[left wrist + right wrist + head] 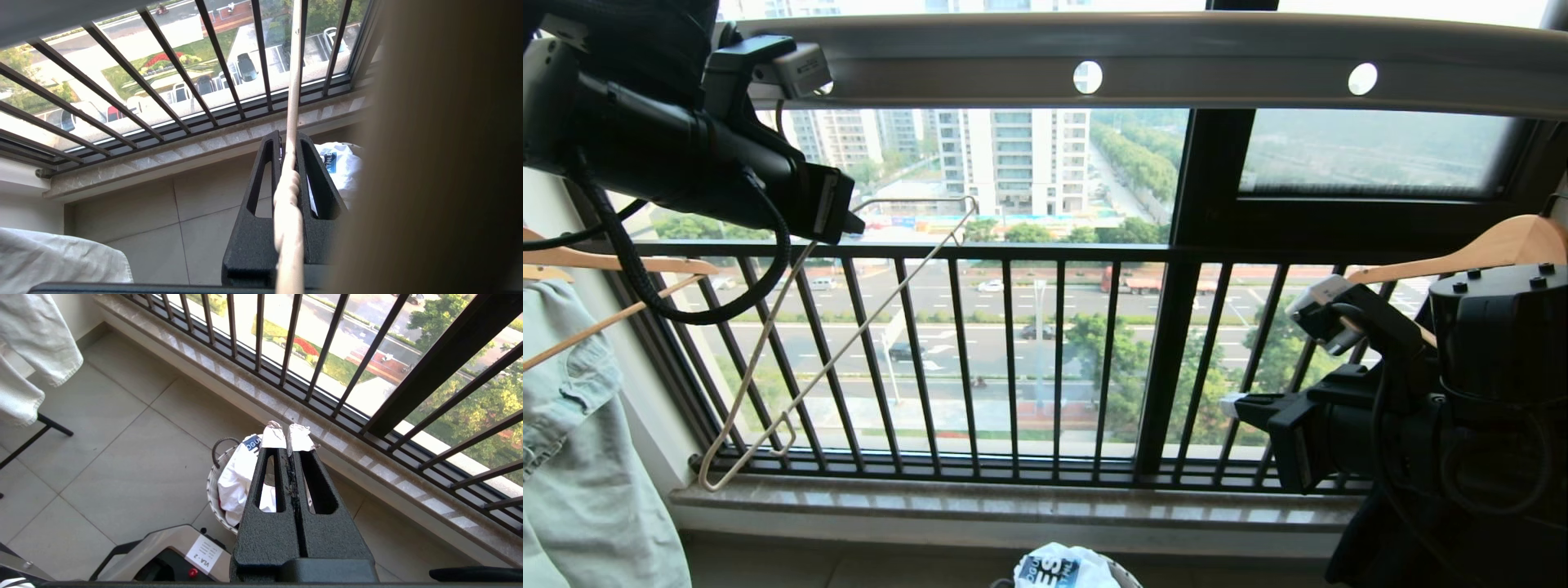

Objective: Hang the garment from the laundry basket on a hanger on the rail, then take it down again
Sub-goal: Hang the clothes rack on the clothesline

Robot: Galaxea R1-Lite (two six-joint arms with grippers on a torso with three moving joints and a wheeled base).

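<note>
- Cream-white wire forms the hanger (833,343), clamped at its twisted neck between the closed fingers of the left gripper (854,222); its frame hangs tilted in front of the dark window railing (1013,359).
- Left arm reaches up high, the gripper just below the grey-white rail (1176,65) with its round holes.
- Right gripper (288,437) is shut on nothing, fingers pressed together, its arm held low at the right beside a wooden hanger (1486,249).
- White garment (239,473) lies bunched in the laundry basket (213,486) on the tiled floor below the sill.
- Pale denim garment (580,457) hangs at far left.
</note>
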